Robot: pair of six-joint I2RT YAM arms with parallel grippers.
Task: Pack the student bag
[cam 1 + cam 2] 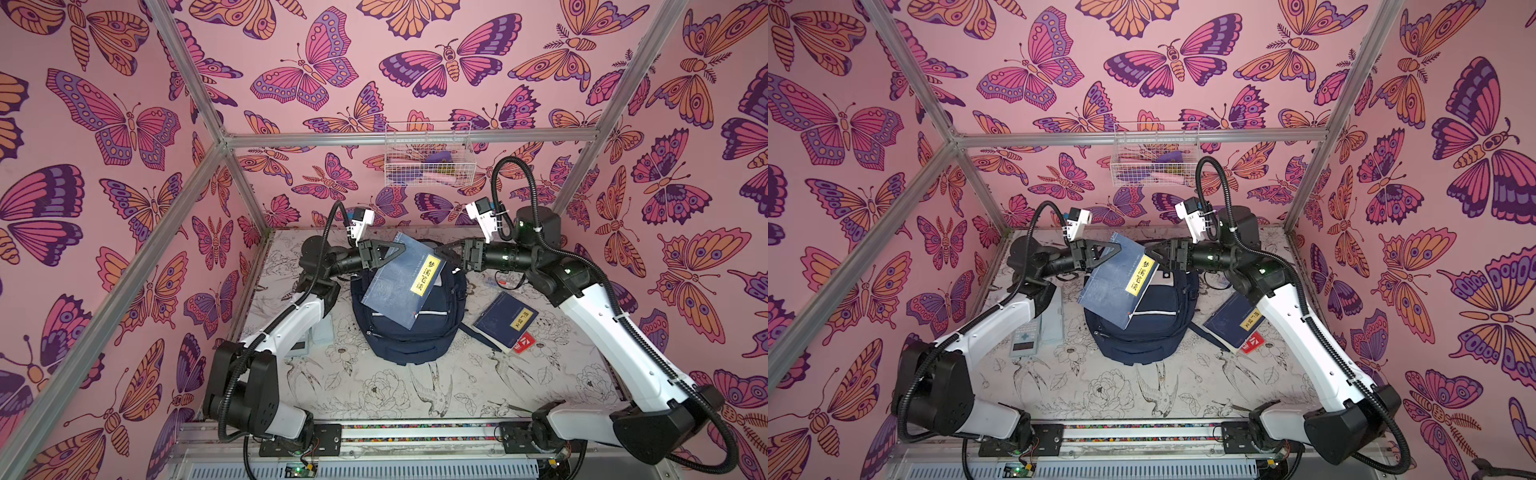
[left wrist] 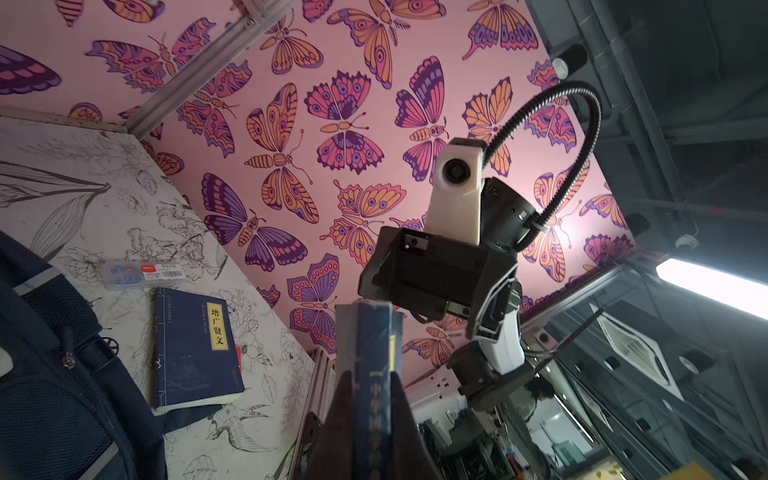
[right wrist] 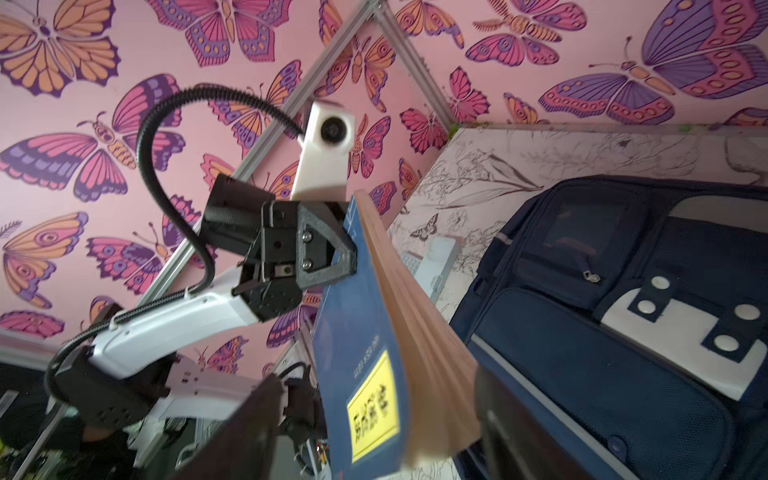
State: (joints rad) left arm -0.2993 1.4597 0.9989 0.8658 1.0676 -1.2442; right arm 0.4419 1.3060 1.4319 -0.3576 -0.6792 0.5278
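Observation:
The student bag (image 1: 409, 336) (image 1: 1142, 332) lies flat mid-table, navy with white stripes and a dotted white patch (image 3: 681, 328). Above its top end hangs a blue book with a yellow label (image 1: 399, 282) (image 1: 1113, 282), tilted. My left gripper (image 1: 392, 250) (image 2: 370, 399) is shut on the book's spine edge. My right gripper (image 1: 1160, 254) (image 3: 380, 432) stands open at the opposite edge; the fanned pages (image 3: 415, 324) sit between its spread fingers, and neither finger presses on them.
A second blue book (image 1: 505, 318) (image 2: 195, 345) lies right of the bag, over a red item (image 1: 524, 343). A clear box with a red label (image 2: 141, 272) sits behind it. A calculator (image 1: 1025, 336) and a pale case (image 1: 1052, 320) lie left. A wire basket (image 1: 428, 153) hangs on the back wall.

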